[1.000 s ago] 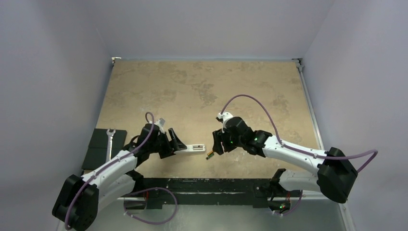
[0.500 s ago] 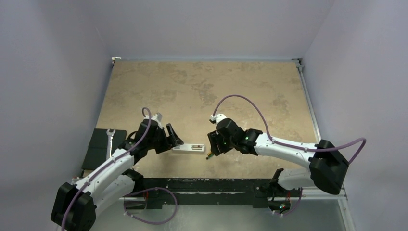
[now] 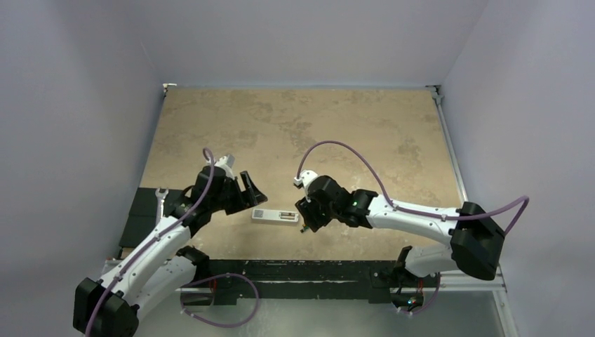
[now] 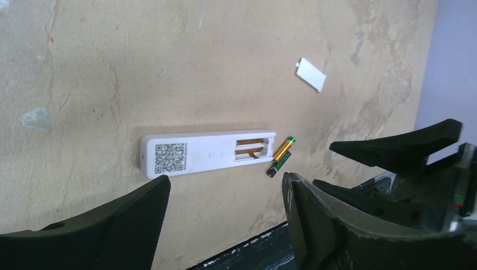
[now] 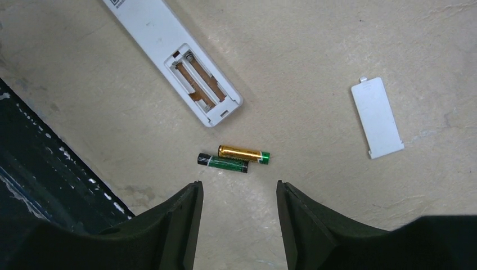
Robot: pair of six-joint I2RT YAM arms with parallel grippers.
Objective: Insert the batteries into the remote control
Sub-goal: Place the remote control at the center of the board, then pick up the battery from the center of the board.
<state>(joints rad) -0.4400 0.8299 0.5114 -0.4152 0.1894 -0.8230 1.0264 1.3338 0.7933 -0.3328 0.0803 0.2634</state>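
Lying near the table's (image 3: pixel 295 126) 6 o'clock edge, the remote control (image 3: pixel 275 215) is being seen running from 9 to 3 o'clock, open bay toward 3. Only by the wrist views are the batteries (image 5: pixel 233 157) being shown clearly, just beside that end. The left gripper (image 4: pixel 225 181) is being held open and the right gripper (image 5: pixel 237 190) part open, both empty.

Robotics lab or test cell, not a home. The table (image 3: pixel 295 119), tan stone pattern, is closed in by plain pale walls (image 3: pixel 309 42) behind it & at both sides. At its near edge a black rail (image 3: pixel 302 269) carries the left arm (image 3: pixel 161 242) & right arm (image 3: pixel 414 217), w/ purple cables (image 3: pixel 351 146). Left of the table a wrench (image 3: pixel 161 202) lies on a black pad (image 3: pixel 144 217).
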